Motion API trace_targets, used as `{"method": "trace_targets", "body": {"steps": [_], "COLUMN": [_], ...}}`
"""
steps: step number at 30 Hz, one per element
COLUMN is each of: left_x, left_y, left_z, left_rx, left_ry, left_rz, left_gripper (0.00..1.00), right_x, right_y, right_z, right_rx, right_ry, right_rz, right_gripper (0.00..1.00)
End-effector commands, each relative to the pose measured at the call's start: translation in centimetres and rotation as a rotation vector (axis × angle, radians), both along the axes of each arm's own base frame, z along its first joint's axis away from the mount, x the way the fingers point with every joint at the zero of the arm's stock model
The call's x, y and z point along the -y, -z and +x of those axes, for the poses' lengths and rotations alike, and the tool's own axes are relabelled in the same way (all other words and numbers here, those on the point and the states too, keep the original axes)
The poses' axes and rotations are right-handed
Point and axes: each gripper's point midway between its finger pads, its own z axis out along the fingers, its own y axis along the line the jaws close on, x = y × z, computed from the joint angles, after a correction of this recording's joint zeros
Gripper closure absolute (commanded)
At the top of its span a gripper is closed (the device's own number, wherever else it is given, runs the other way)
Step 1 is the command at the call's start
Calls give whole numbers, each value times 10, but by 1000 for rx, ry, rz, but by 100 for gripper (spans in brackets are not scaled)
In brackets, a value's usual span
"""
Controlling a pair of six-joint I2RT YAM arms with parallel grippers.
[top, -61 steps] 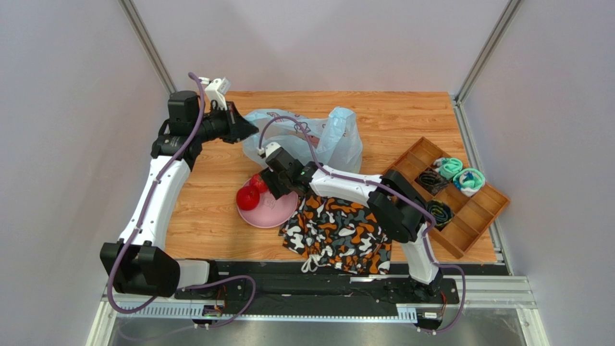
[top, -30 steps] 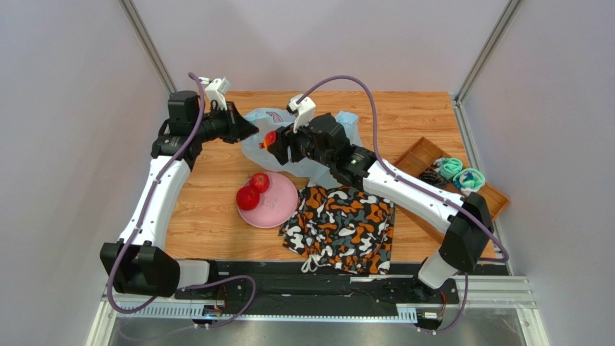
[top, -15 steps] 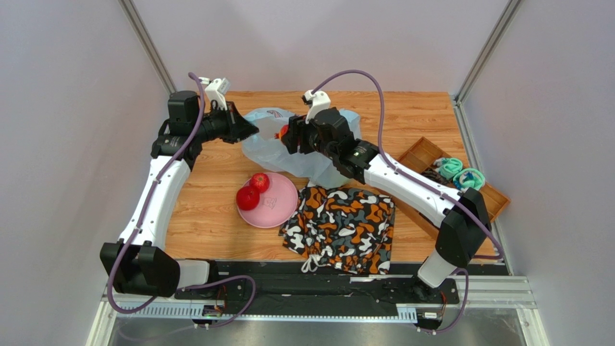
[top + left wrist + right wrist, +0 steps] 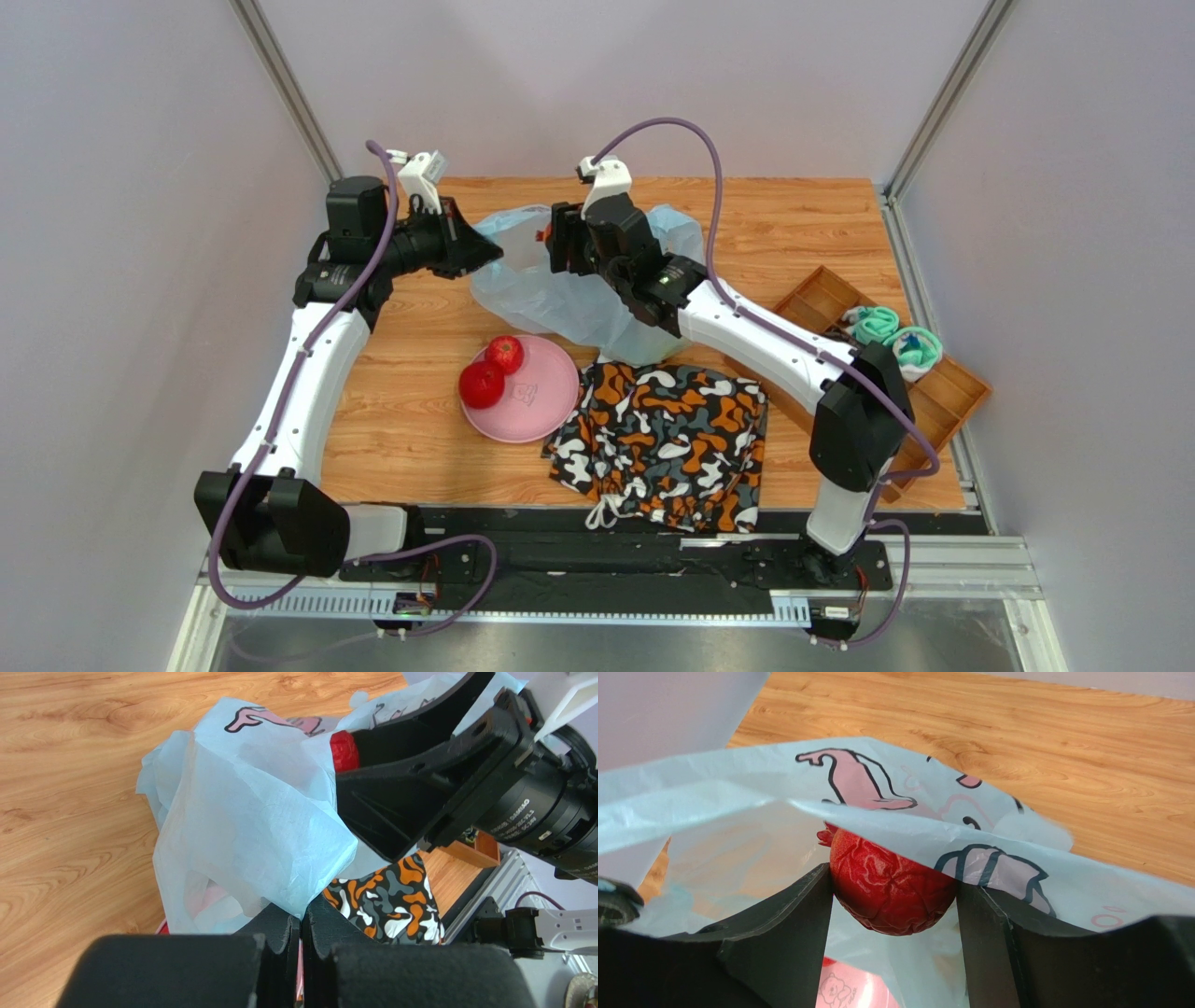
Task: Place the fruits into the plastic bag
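Note:
The light-blue plastic bag (image 4: 619,317) lies at the back middle of the table. My left gripper (image 4: 484,252) is shut on the bag's edge (image 4: 260,826), and the film is pinched between its tips (image 4: 303,917). My right gripper (image 4: 894,882) is shut on a red round fruit (image 4: 892,885) and holds it at the bag's mouth, partly under a printed fold of the bag (image 4: 990,855). In the left wrist view that fruit (image 4: 343,750) shows between the right fingers (image 4: 421,763). Two more red fruits (image 4: 505,353) (image 4: 481,384) rest on the pink plate (image 4: 544,403).
An orange-black-white camouflage cloth (image 4: 659,437) lies in front of the bag, right of the plate. A wooden compartment tray (image 4: 919,413) with small rolled items stands at the right edge. The right arm (image 4: 758,336) stretches over the cloth's far side.
My right gripper has carried one red fruit from the plate up and back to the bag's mouth. The left arm has stayed put, still gripping the bag.

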Motion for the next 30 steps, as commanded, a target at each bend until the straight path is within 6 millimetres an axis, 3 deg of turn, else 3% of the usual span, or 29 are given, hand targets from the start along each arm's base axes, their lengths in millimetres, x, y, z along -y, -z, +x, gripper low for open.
{"method": "trace_targets", "body": {"steps": [1, 3, 8, 14, 22, 30], "left_x": [0, 0, 0, 0, 0, 0], "left_y": [-20, -20, -19, -20, -18, -18], "left_z": [-5, -5, -5, -5, -4, -4], "left_rx": [72, 71, 72, 72, 68, 65], "left_ry": [7, 8, 7, 7, 4, 5], "left_rz": [-9, -11, -8, -9, -8, -9], "left_gripper": [100, 100, 100, 100, 100, 100], "right_x": [12, 14, 17, 15, 32, 57], "right_y": [-32, -29, 8, 44, 103, 128], "right_z": [29, 35, 42, 18, -4, -23], "right_rx": [76, 87, 41, -2, -127, -211], "right_ry": [120, 143, 169, 130, 137, 177], "right_rz": [53, 27, -86, -208, -356, -429], "right_gripper": [60, 60, 60, 60, 60, 57]}}
